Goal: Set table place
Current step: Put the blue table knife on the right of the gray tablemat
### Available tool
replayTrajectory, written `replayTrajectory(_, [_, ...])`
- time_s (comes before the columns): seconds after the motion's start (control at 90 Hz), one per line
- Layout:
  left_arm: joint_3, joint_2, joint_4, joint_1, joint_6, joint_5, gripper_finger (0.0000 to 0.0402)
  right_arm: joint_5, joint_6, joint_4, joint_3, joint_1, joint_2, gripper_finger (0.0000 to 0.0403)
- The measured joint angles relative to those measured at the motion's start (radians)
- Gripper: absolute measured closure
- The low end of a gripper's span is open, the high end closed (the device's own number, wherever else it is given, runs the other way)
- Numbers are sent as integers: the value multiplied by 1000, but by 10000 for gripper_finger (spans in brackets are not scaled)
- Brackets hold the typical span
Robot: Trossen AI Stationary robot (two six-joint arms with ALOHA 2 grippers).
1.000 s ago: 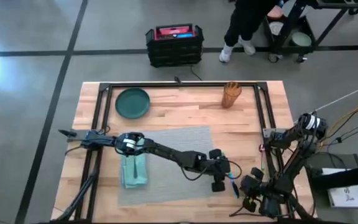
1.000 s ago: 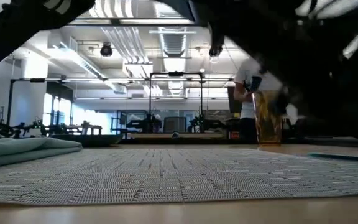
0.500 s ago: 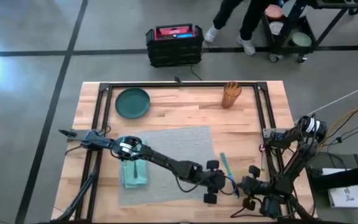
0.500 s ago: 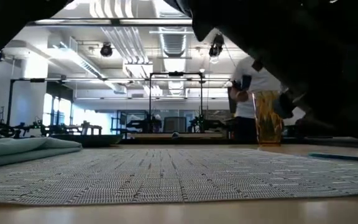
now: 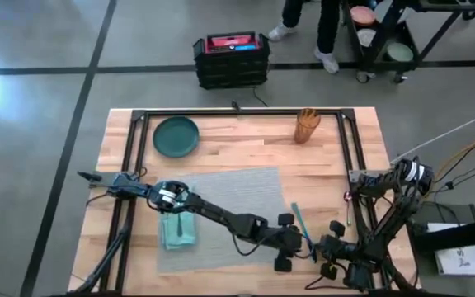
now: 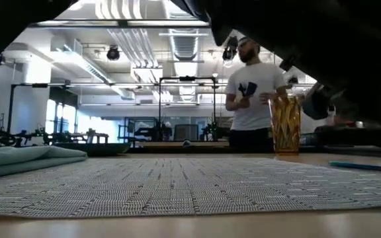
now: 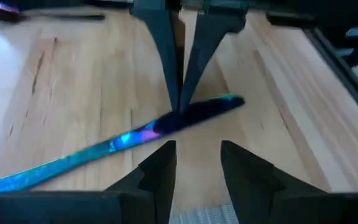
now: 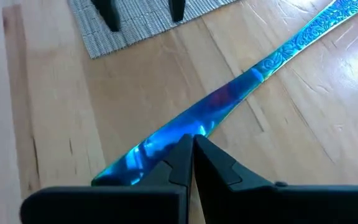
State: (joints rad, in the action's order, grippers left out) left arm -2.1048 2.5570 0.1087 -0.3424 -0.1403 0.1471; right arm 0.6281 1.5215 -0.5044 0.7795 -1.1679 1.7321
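Observation:
A blue knife (image 5: 300, 224) lies on the wooden table (image 5: 246, 153), just right of the grey placemat (image 5: 221, 210). My right gripper (image 8: 190, 148) is shut on it near the table's front edge. My left gripper (image 7: 197, 163) stands open close by on the knife's placemat side, facing the right gripper, with nothing between its fingers. A teal napkin (image 5: 178, 228) lies on the placemat's left part. A dark green plate (image 5: 176, 136) sits at the far left of the table. My right gripper pinches the knife's plain blade part (image 8: 213, 118) between its two fingertips, near the end toward the table's front edge. The fingers (image 7: 178, 74) slant down onto it and lie across it. The patterned handle (image 8: 319, 31) runs away over the wood.
An amber glass (image 5: 307, 125) stands at the far right of the table and shows in the low view as the glass (image 6: 285, 125). A person (image 6: 249, 92) stands beyond the table's far edge. The black rail frame (image 5: 246, 111) borders the top.
My left gripper has drawn back from over the knife toward the table's near edge, and the knife now lies uncovered beside the placemat's right edge. My right gripper has shifted slightly toward the table's left. The person behind the table has walked along it.

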Motion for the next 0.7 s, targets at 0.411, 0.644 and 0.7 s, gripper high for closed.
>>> replayTrajectory(0.411, [0, 22, -21, -2, 340, 31, 271, 4, 13, 14, -2, 0, 2, 400])
replayTrajectory(0.644, [0, 43, -45, 10, 571, 41, 209, 3, 63, 26, -2, 9, 2, 400])
replayTrajectory(0.7, [0, 45, -57, 10, 605, 42, 201, 3, 80, 31, -2, 10, 2, 400])
